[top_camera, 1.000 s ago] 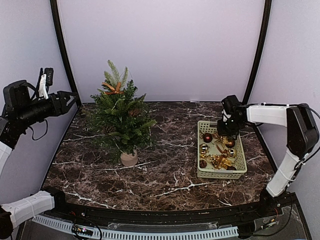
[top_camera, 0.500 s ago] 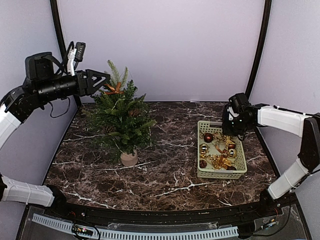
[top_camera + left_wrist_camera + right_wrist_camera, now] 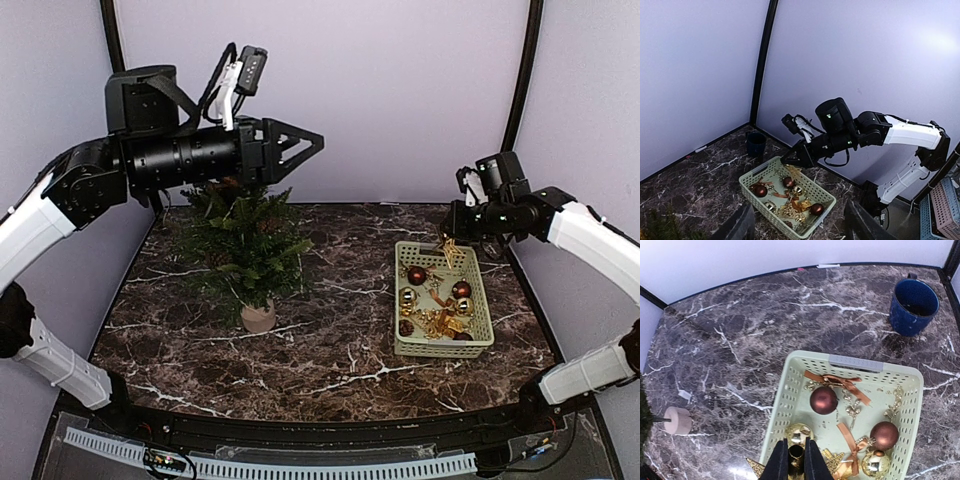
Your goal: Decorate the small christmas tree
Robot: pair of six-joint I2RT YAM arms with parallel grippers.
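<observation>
**Examiner:** Position of the small christmas tree [image 3: 245,245]?

**Clerk:** Upright in its beige pot [image 3: 258,318] on the left part of the marble table [image 3: 340,360]; nothing grips it; the left arm crosses in front of its top in the overhead view.

**Examiner:** Left gripper [image 3: 305,160]?

**Clerk:** Raised high, pointing right, above and to the right of the tree; jaws spread wide, nothing between them.

**Examiner:** Right gripper [image 3: 795,447]?

**Clerk:** Pinched on a gold ornament [image 3: 754,466] with star-like points sticking out on both sides of the fingers; it hangs over the far end of the basket [image 3: 396,300].

**Examiner:** Basket contents?

**Clerk:** Dark red balls [image 3: 823,400], gold balls, ribbons and gold trinkets; basket well apart from the tree, on the right side of the table; a blue mug [image 3: 914,302] stands beyond it, near the back corner.
</observation>
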